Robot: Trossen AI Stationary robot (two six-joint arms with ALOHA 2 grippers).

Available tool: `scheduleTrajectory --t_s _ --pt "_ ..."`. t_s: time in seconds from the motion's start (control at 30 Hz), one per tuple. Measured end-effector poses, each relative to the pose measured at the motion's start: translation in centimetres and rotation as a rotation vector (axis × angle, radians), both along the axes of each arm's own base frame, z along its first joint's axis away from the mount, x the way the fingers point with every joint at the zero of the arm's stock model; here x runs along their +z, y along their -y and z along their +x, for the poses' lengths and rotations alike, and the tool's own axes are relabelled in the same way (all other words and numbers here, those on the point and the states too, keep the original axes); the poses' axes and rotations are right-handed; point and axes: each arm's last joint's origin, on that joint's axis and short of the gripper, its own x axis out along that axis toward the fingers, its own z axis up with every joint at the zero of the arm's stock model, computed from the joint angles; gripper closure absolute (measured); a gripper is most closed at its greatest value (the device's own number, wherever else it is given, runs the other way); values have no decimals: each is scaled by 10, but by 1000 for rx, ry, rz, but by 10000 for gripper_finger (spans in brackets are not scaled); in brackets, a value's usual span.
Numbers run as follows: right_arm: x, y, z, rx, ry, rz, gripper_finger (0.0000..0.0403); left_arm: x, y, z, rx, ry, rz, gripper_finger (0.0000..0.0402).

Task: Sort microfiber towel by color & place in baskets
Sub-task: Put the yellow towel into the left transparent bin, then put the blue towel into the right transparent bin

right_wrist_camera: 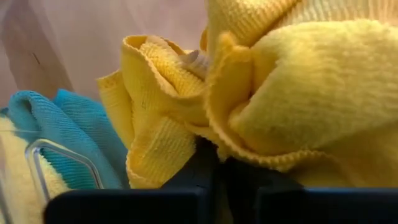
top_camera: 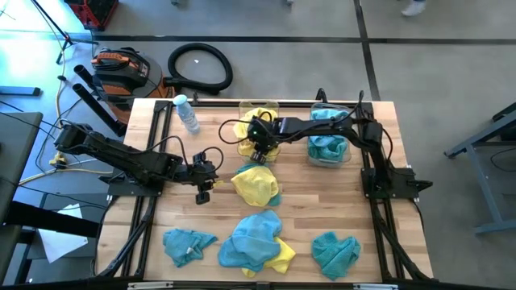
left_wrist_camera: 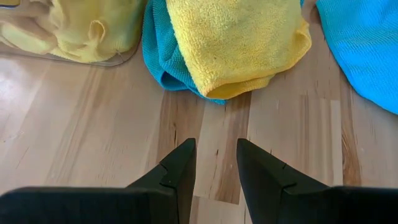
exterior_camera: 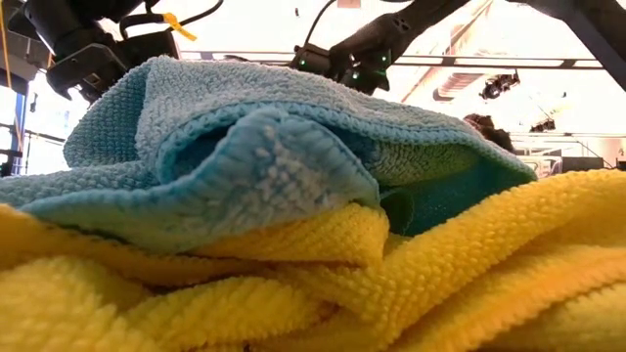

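Two clear baskets stand at the far middle. One [top_camera: 258, 109] holds yellow towels, the other [top_camera: 330, 149] teal ones. My right gripper [top_camera: 260, 153] reaches down into the yellow basket's near side, shut on a bunched yellow towel [right_wrist_camera: 273, 93]. My left gripper [top_camera: 203, 189] hangs open over bare wood left of a yellow towel [left_wrist_camera: 230, 43] that lies on a teal one [left_wrist_camera: 155, 56]. Nearer the front edge lie a teal towel [top_camera: 187, 244], a teal-and-yellow pile [top_camera: 256, 242] and another teal towel [top_camera: 334, 251]. My right gripper pinches a crumpled fold of the yellow towel [right_wrist_camera: 242, 146] between its two fingers, several layers bunched over the fingertips. The fingers slant down from the table's right side. The cloth is slack inside the basket; whether it rests on the towels there I cannot tell.
A small clear bottle with a blue cap [top_camera: 187, 113] stands at the far left of the table. The basket's clear rim [right_wrist_camera: 62, 152] stands just before the right gripper. In the low view a teal towel [exterior_camera: 254, 147] on yellow cloth blocks most of the table.
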Motion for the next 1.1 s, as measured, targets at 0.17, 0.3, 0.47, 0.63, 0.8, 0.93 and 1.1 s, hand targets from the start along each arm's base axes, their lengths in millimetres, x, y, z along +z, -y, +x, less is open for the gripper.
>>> scheduleTrajectory --t_s 0.17,0.3,0.47,0.63,0.8,0.93,1.1 --pt "0 0 0 5 2 19 319 0 0 0 0 -1 0 296" --pt "16 -1 -6 4 20 18 283 0 0 0 0 -1 0 296" --pt "54 -3 -20 4 77 -4 266 0 0 0 1 3 -1 296" --pt "97 -9 -41 -10 143 -11 265 0 0 0 6 5 -5 296" --pt "127 -27 -65 17 168 -13 265 0 0 0 14 7 -13 296" --pt "125 -52 -89 35 224 -25 265 1 0 1 39 16 -35 296" --pt "100 -90 -129 2 315 15 265 2 0 2 40 33 -40 296"
